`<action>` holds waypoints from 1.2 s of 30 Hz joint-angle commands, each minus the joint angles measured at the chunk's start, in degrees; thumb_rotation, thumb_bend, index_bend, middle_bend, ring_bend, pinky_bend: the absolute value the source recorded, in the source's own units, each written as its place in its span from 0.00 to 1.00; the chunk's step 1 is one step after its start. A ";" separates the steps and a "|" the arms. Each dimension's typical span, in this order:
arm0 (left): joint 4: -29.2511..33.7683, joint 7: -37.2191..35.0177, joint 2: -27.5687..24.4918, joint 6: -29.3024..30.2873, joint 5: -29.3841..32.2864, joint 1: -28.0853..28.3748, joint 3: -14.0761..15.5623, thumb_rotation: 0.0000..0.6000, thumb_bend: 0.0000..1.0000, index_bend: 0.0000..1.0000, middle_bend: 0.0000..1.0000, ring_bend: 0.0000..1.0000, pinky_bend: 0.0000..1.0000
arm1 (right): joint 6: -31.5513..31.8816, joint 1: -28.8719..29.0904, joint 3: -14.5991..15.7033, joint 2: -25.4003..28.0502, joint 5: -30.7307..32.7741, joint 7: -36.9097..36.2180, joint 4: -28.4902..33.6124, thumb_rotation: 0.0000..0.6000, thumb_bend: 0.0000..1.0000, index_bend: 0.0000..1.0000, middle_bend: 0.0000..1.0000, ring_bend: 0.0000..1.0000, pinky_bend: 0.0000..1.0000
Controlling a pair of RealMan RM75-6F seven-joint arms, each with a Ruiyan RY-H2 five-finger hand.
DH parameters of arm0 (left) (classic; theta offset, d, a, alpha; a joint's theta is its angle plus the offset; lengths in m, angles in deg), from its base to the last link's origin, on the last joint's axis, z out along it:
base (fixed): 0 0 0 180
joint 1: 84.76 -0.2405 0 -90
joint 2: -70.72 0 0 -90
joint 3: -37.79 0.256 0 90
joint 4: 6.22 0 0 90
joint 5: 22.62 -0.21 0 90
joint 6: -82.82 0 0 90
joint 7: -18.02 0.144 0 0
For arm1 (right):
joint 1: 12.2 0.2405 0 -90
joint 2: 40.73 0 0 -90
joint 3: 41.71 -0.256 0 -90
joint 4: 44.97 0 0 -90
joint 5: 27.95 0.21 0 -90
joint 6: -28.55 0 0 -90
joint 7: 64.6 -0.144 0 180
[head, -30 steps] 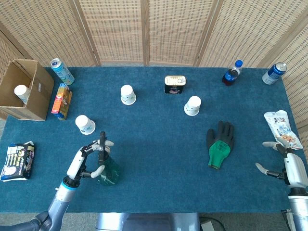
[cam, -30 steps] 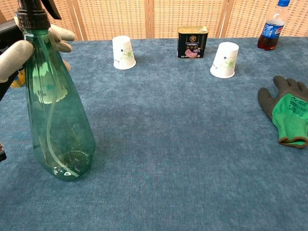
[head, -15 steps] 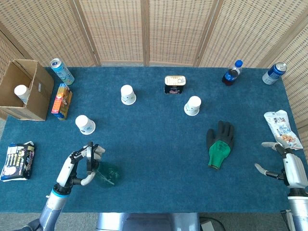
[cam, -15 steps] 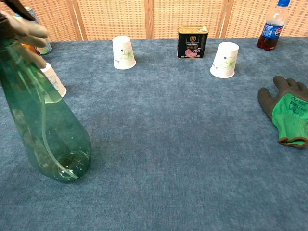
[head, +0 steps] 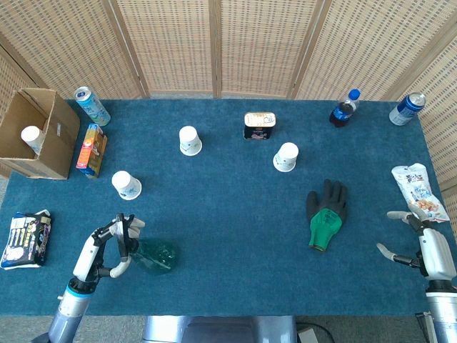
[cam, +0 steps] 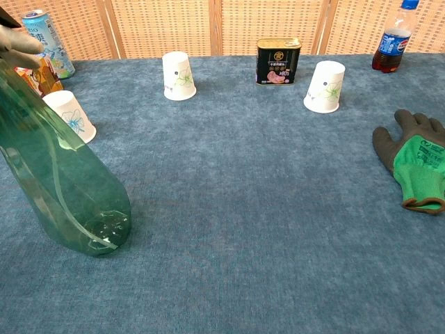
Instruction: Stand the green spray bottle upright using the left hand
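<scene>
Now left hand (head: 107,246) grips tilted green spray bottle (cam: 59,177) neck

The left robot hand (head: 107,246) has white fingers over black inner parts, a teal band at the wrist and a silver-grey forearm. The right robot hand (head: 421,243) is white and grey too.

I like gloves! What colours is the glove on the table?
The glove is green with dark grey fingers, clearest in the chest view.
</scene>
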 commanded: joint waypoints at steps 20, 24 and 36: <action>3.43 2.99 -4.42 -1.16 1.22 -3.16 1.11 0.48 0.37 0.37 0.30 0.28 0.31 | 0.34 0.10 0.14 0.16 -0.53 -0.13 0.16 1.00 0.21 0.30 0.35 0.10 0.28; 3.85 3.09 -5.15 -0.92 1.16 -3.65 1.08 0.47 0.37 0.36 0.29 0.27 0.28 | 0.33 0.15 0.14 0.25 -0.55 0.14 0.42 1.00 0.21 0.30 0.35 0.10 0.28; 11.50 11.09 -14.33 0.14 1.72 -7.04 2.33 0.23 0.36 0.24 0.20 0.17 0.35 | -0.76 0.86 -0.07 1.24 -0.13 1.97 1.40 1.00 0.21 0.30 0.35 0.10 0.28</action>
